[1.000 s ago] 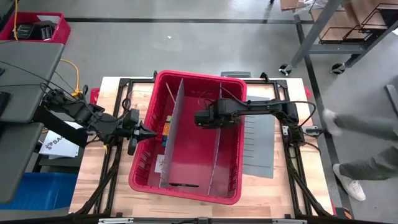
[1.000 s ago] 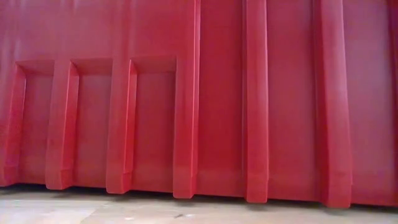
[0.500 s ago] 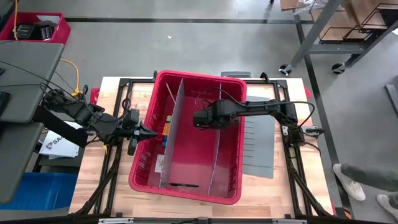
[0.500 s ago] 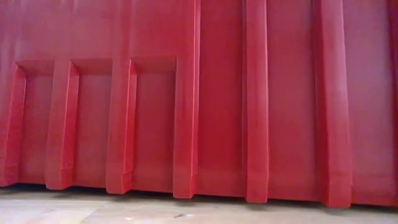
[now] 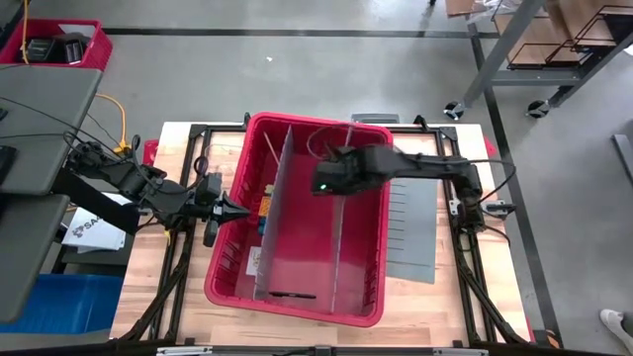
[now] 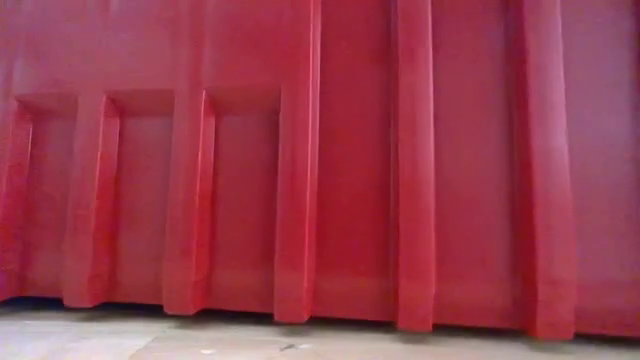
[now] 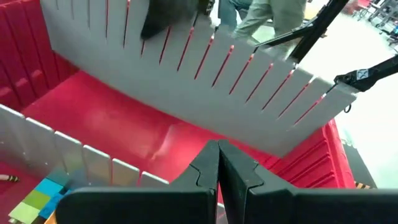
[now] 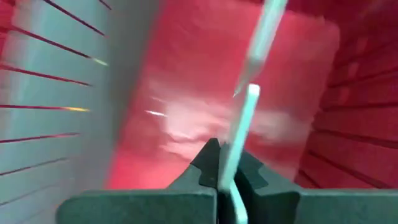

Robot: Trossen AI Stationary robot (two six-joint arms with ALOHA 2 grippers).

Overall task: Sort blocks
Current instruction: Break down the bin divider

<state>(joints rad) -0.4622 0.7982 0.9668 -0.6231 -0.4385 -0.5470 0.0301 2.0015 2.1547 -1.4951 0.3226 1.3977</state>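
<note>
two dark jointed arms, black cables, green light on right arm (image 5: 322,186).

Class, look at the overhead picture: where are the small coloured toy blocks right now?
The small coloured plastic blocks lie inside the large red plastic bin, in its left compartment, beside the grey slotted divider sheet and just ahead of the shut left gripper.

Left end effector (image 7: 218,163) closed, level; right end effector (image 8: 227,163) closed, raised.

right gripper (image 5: 318,185) has closed, apparently on a divider (image 8: 239,134), and lifted.
</note>
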